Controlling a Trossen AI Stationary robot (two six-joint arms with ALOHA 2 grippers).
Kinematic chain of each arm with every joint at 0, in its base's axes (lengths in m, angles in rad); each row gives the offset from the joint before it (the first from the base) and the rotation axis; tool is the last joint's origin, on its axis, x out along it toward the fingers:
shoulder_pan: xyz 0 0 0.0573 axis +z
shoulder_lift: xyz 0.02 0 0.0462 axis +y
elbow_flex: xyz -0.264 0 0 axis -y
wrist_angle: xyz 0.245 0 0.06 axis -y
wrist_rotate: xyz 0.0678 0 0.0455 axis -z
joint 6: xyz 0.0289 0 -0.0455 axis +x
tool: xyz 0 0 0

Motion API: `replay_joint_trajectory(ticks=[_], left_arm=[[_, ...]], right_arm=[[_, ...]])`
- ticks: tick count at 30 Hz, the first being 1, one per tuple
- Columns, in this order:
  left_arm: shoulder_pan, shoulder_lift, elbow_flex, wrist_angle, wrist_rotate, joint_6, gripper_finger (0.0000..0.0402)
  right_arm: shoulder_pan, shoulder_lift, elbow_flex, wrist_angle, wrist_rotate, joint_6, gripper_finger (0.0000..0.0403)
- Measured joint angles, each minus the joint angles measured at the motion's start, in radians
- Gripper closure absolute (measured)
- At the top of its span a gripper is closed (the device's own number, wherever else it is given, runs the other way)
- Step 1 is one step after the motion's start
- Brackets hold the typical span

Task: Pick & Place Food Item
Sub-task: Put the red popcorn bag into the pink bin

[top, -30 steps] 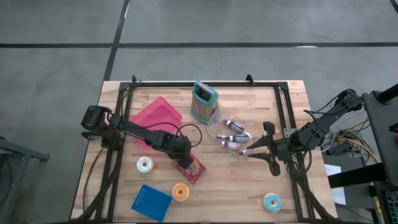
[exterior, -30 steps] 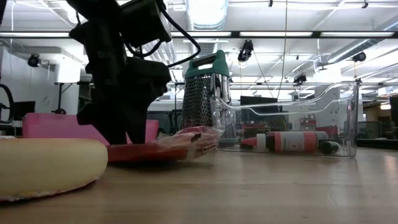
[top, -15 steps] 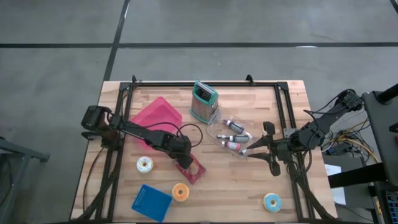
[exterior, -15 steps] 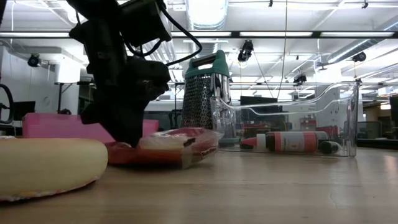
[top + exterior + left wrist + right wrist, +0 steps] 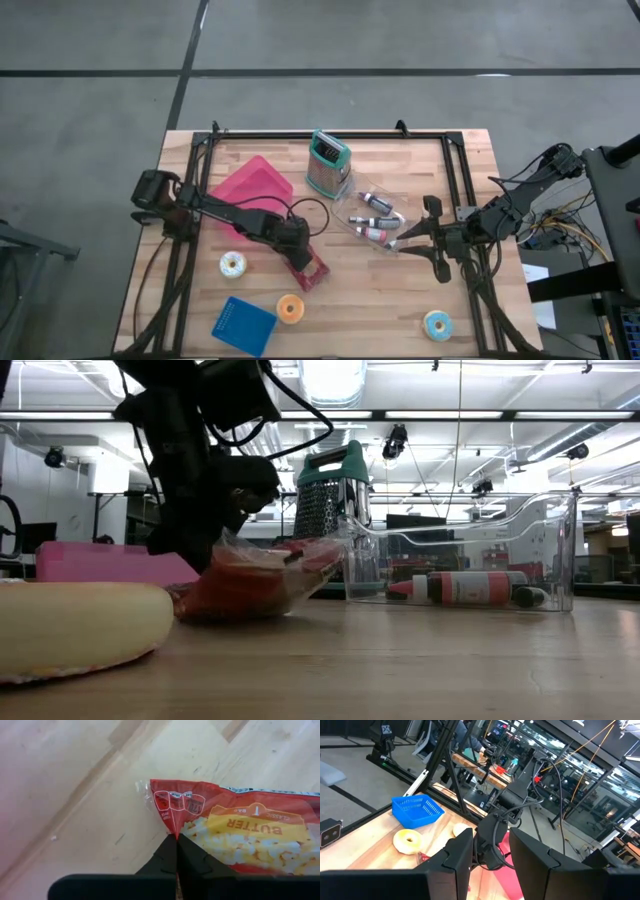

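Our left gripper (image 5: 176, 840) has its fingers pinched together on the corner of the popcorn bag (image 5: 240, 832), which trails out ahead of the fingertips on the wooden table (image 5: 75, 780). We should lift slowly, since crinkly red film may slip or tear. Our right gripper (image 5: 490, 845) waits, fingers apart around nothing, by the clear plastic bin (image 5: 375, 222).

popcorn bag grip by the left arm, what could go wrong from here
The left gripper pinches only the thin edge of the popcorn bag, so the wrapper may slip out or tear as it lifts. The bag hangs tilted with one end on the table and could swing into the nearby grater.
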Motion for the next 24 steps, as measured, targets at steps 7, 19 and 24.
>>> replay_joint_trajectory(ticks=[7,19,24], left_arm=[[0.001,0.000,0.024,-0.024,-0.021,0.018,0.0400],[0.001,-0.006,0.025,-0.024,-0.030,0.046,0.0401],[0.001,-0.040,0.047,-0.030,-0.059,0.067,0.0401]], right_arm=[[0.000,0.000,0.000,0.000,0.000,0.000,0.0280],[0.000,0.000,0.000,0.000,0.000,0.000,0.0280],[0.000,0.000,0.000,0.000,0.000,0.000,0.0280]])
